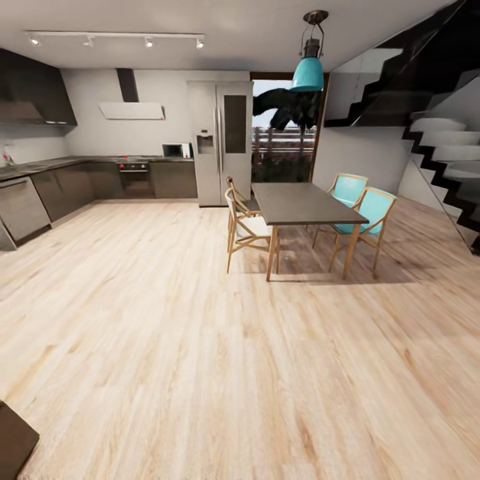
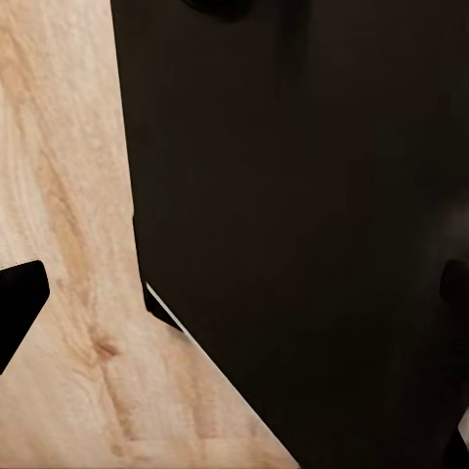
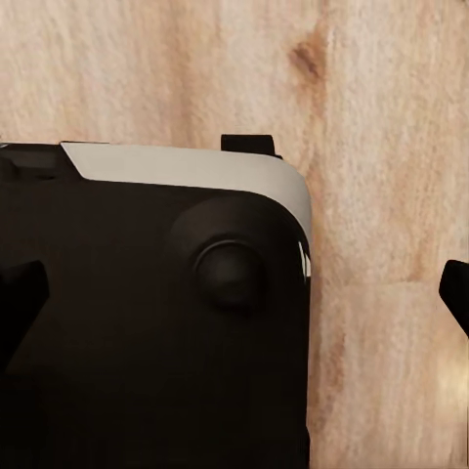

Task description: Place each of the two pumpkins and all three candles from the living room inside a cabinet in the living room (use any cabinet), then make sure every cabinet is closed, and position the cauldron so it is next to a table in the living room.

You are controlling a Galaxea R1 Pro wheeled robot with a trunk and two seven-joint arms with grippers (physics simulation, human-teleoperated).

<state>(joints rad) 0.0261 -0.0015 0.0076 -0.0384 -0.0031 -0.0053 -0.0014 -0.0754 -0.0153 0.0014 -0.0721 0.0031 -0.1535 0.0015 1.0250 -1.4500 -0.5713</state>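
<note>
Currently I see none of the task's things: no pumpkins, candles, cauldron or cabinet appear, so I cannot state which way they lie from either gripper, how their long axes run, or which arm is nearer.

Nearest, the left wrist view looks down on the pale wood-plank floor (image 2: 59,195) beside a broad black body panel (image 2: 313,234) of the robot. Dark finger tips sit at both side edges of that view, well apart with nothing between them, so I read the left gripper (image 2: 234,293) as spread and empty. The right wrist view shows the same arrangement: a black housing with a white edge strip (image 3: 186,166) over the floor, and the right gripper (image 3: 234,293) spread and empty.

Farther out, the head view shows open floor, then a dark rectangular dining table on light wooden legs (image 1: 303,203) with two turquoise chairs (image 1: 363,203) and two pale wooden chairs (image 1: 245,223). Beyond it stand a steel double-door refrigerator (image 1: 221,140), dark kitchen counters (image 1: 80,183) and a black staircase (image 1: 440,153). My judgement: this is a kitchen-dining area, so the base must turn before any reach.
</note>
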